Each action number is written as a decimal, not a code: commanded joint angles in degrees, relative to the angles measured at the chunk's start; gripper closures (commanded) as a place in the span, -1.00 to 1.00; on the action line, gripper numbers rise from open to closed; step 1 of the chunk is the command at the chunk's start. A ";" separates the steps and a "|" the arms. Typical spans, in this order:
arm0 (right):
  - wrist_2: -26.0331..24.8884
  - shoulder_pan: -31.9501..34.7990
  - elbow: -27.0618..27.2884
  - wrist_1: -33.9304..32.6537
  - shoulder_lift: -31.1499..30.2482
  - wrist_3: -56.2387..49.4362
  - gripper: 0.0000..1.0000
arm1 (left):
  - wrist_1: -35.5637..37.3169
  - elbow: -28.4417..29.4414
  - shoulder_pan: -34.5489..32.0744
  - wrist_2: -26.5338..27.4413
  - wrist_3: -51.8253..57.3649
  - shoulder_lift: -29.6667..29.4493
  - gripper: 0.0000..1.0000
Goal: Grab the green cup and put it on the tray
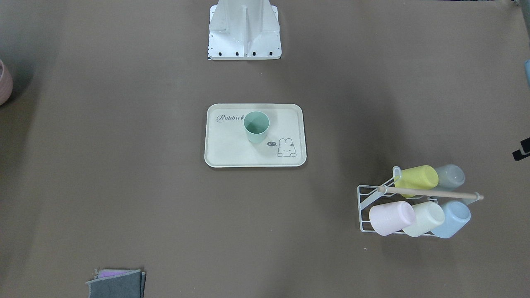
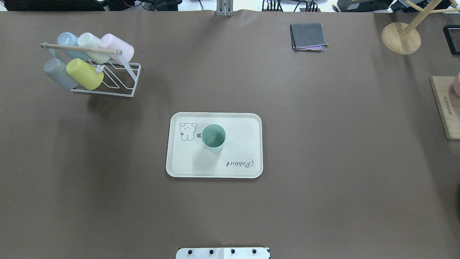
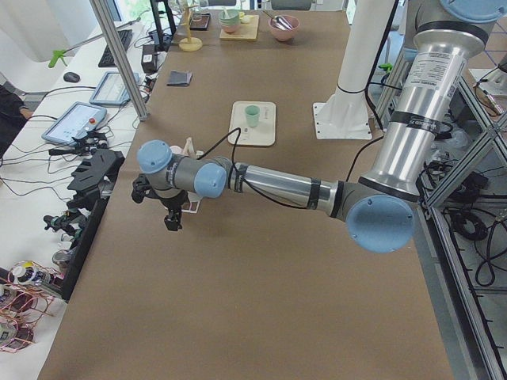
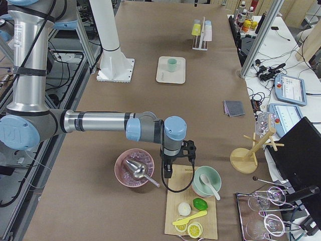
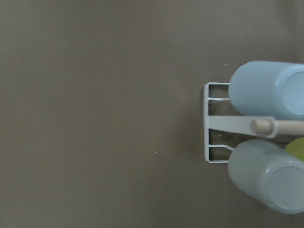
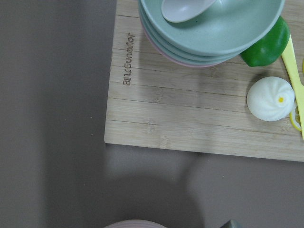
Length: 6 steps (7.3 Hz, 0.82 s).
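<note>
The green cup (image 1: 256,126) stands upright and alone on the cream tray (image 1: 232,153), near the tray's middle; it also shows in the overhead view (image 2: 213,136) on the tray (image 2: 244,144). Both arms are far from it. My left gripper (image 3: 170,218) hangs over the table beside the cup rack, at the table's left end. My right gripper (image 4: 175,158) hangs over the wooden board at the table's right end. Both are open. Neither wrist view shows its fingers.
A white wire rack (image 2: 122,79) at the far left holds several pastel cups, including a yellow one (image 2: 84,73). A folded grey cloth (image 2: 308,36), a wooden stand (image 2: 400,37) and a wooden board (image 2: 444,108) with bowls (image 6: 213,33) and food lie at the right.
</note>
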 commanded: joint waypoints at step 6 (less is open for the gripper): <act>-0.02 0.00 0.17 0.00 0.03 -0.12 -1.00 | 0.47 -3.29 -11.82 2.28 6.73 13.56 -0.97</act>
